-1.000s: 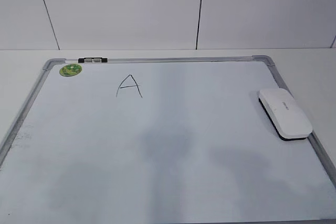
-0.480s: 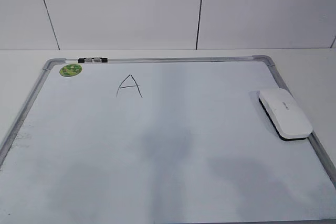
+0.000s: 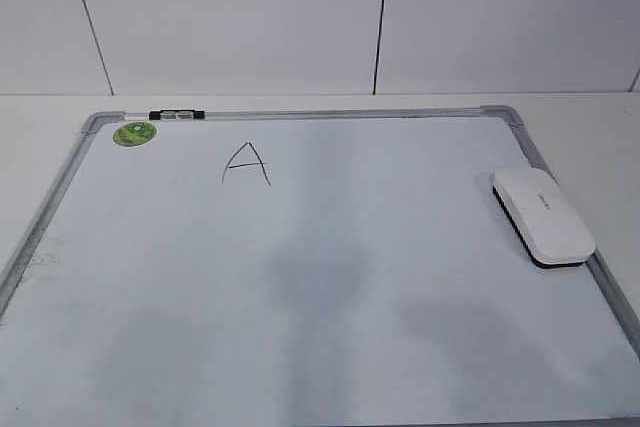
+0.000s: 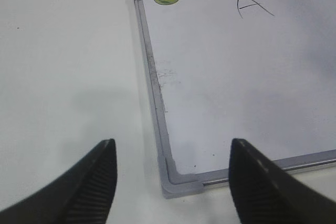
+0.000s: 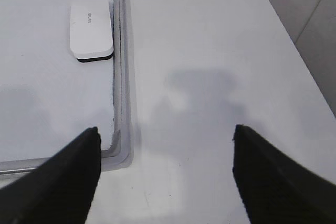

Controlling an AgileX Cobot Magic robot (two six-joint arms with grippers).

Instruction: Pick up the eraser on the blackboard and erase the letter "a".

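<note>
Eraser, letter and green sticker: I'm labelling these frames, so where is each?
eraser [image 3: 542, 215]: exterior view, middle of its white top.
letter [image 3: 246, 164]: exterior view, on its crossbar.
green sticker [image 3: 134, 133]: exterior view, its centre.

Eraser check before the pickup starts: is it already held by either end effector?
No: the eraser lies alone by the blackboard's right frame, and neither end effector appears in the exterior view.
</note>
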